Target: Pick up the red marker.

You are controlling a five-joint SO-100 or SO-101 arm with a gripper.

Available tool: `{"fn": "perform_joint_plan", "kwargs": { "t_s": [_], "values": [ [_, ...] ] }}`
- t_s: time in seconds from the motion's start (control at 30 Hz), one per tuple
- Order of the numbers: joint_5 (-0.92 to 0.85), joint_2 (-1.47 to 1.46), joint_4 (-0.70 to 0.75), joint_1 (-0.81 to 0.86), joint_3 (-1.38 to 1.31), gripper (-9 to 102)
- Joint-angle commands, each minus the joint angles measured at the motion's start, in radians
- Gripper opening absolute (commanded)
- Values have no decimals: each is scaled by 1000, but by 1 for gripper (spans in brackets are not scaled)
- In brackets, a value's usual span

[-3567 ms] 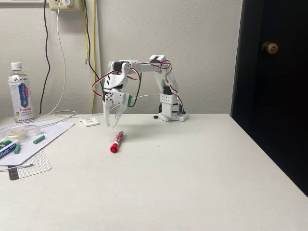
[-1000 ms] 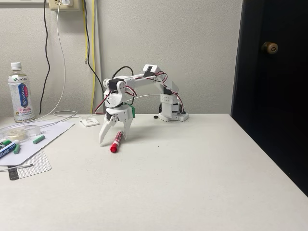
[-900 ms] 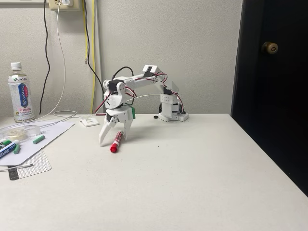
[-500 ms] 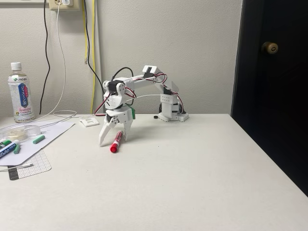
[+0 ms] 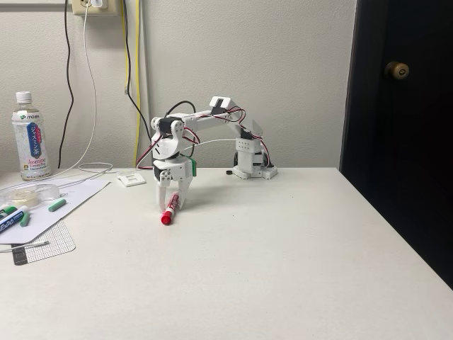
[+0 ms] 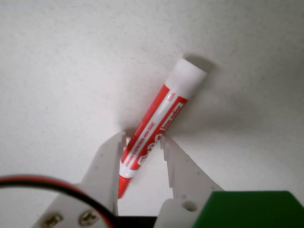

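The red marker (image 5: 168,209) lies on the white table (image 5: 269,262), red cap toward the camera in the fixed view. My gripper (image 5: 170,205) points down over its middle, and its fingers have shut on the barrel. In the wrist view the red marker (image 6: 161,118) runs diagonally, white end at the upper right, and my gripper (image 6: 142,137) has one white finger (image 6: 111,156) against each side of the red label. The marker still rests on the tabletop.
At the left edge a sheet of paper (image 5: 71,197) holds a blue-labelled marker (image 5: 10,221) and small green pieces (image 5: 56,205). A drink bottle (image 5: 30,136) stands behind them. The arm's base (image 5: 253,164) sits by the wall, with a dark door (image 5: 400,127) at the right.
The gripper came down over the marker with its fingers spread, then shut on the barrel in the last half second. The marker has barely shifted.
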Motion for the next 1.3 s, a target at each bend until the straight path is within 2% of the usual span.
{"fn": "perform_joint_plan", "kwargs": {
  "t_s": [0.0, 0.33, 0.73, 1.27],
  "values": [
    [-3, 18, -2, -12, 8, 12],
    [-17, 57, -18, -11, 6, 0],
    [-31, 143, 6, -20, 6, 0],
    [-37, 400, 71, -81, 5, 0]
  ]
}}
